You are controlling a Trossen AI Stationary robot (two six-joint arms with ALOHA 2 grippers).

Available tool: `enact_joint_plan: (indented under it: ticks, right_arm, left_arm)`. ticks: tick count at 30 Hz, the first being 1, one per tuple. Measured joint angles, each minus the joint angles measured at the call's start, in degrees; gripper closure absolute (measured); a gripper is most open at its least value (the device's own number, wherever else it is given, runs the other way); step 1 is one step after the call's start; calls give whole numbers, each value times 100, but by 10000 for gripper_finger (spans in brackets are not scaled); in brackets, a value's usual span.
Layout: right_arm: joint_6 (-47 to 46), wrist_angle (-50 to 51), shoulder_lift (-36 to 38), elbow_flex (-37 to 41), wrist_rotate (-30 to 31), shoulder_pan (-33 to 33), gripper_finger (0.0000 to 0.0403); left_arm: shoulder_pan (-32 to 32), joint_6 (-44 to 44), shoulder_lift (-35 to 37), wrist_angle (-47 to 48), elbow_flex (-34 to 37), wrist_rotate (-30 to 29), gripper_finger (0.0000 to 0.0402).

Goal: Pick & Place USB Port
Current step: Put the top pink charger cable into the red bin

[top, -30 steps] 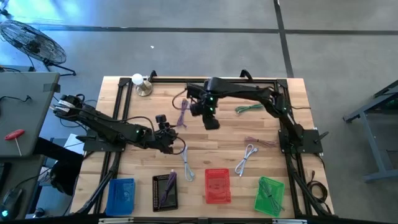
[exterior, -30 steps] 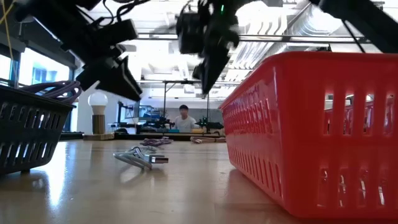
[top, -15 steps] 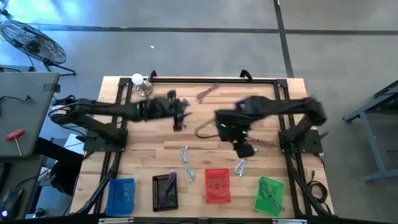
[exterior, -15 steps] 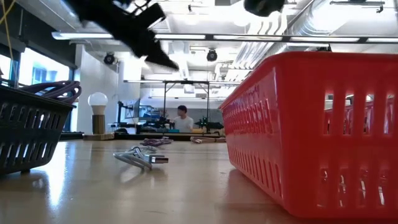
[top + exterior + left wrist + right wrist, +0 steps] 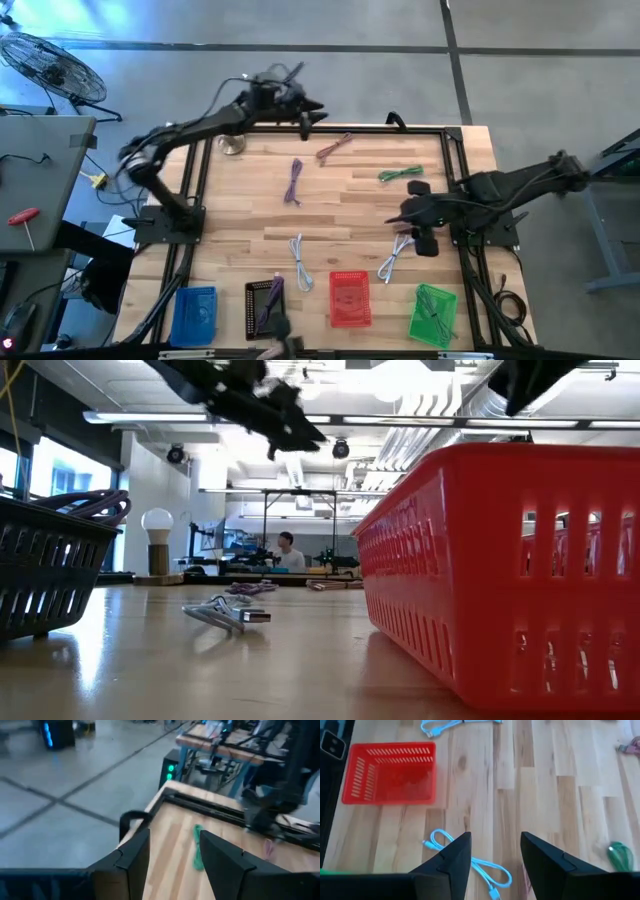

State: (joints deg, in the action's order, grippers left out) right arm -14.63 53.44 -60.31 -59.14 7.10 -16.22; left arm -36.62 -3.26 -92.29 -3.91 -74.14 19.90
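Observation:
Several USB cables lie flat on the table: a white one (image 5: 393,258) (image 5: 470,861), another white one (image 5: 300,260) (image 5: 225,612), a purple one (image 5: 293,180), a reddish one (image 5: 335,147) and a green one (image 5: 400,173) (image 5: 197,847). My right gripper (image 5: 420,240) (image 5: 495,855) hangs open above the right-hand white cable, touching nothing. My left gripper (image 5: 305,112) (image 5: 172,855) is open and empty. It is stretched out high over the table's far edge (image 5: 285,425), with the green cable far beyond its fingers.
Along the near edge stand a blue basket (image 5: 195,315), a black basket (image 5: 265,305) (image 5: 50,570) with purple cable in it, a red basket (image 5: 350,298) (image 5: 390,772) and a green basket (image 5: 433,313). A lamp (image 5: 225,135) stands at the far left corner. A pinkish cable (image 5: 405,222) lies by the right gripper.
My left arm has swung from the table's middle left up and out to the far edge. My right arm has drawn back from the far middle toward the right side and near edge, ending above the right-hand white cable. The cables have stayed put.

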Motion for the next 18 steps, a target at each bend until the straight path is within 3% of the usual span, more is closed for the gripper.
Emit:
enact_joint_plan:
  ticks: [9,18]
  right_arm:
    - [-195,-1589,1279,1936,-525,-3,240]
    - [142,-2308,1657,2633,-740,-1,240]
  left_arm:
    - [26,-10,-2173,1833,-1747,-44,234]
    - [67,-453,-3268,3305,-2916,-862,234]
